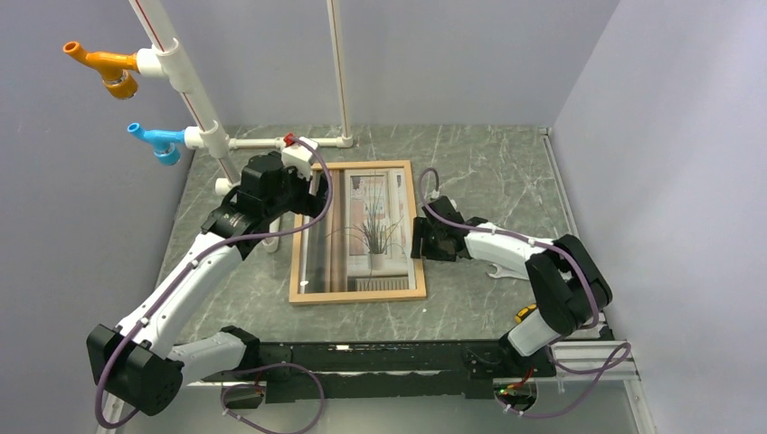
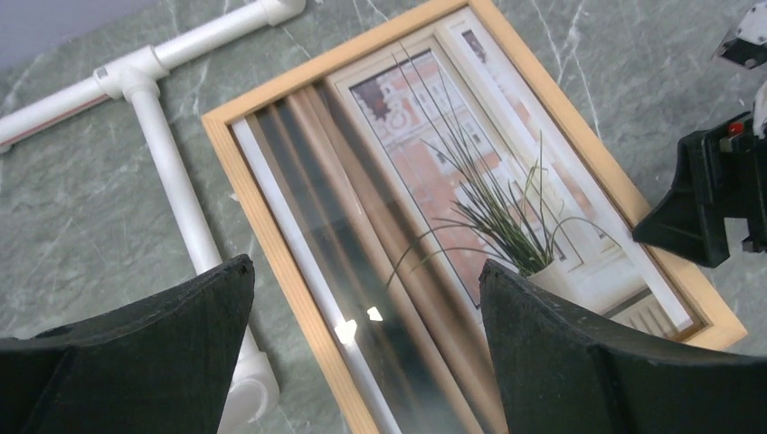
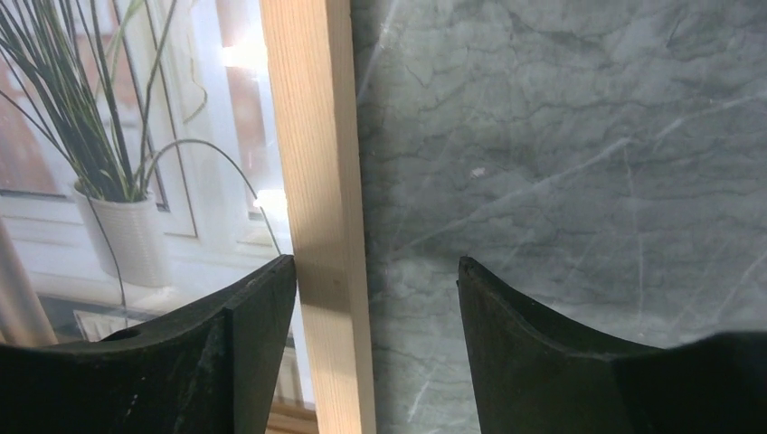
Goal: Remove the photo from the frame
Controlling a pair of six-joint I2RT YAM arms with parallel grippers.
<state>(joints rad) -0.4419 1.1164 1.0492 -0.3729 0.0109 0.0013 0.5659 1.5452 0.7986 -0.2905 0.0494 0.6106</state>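
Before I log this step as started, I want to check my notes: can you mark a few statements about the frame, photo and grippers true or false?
1. The photo sits inside the frame. True.
2. The frame stands upright against the white pipes. False: it lies flat on the table.
3. The right gripper has a finger on each side of one long frame rail. True.
4. The left gripper is shut on the frame. False: it is open, above the frame's other long side.
5. Both pipe fittings are blue. False: there is an orange fitting and a blue fitting.
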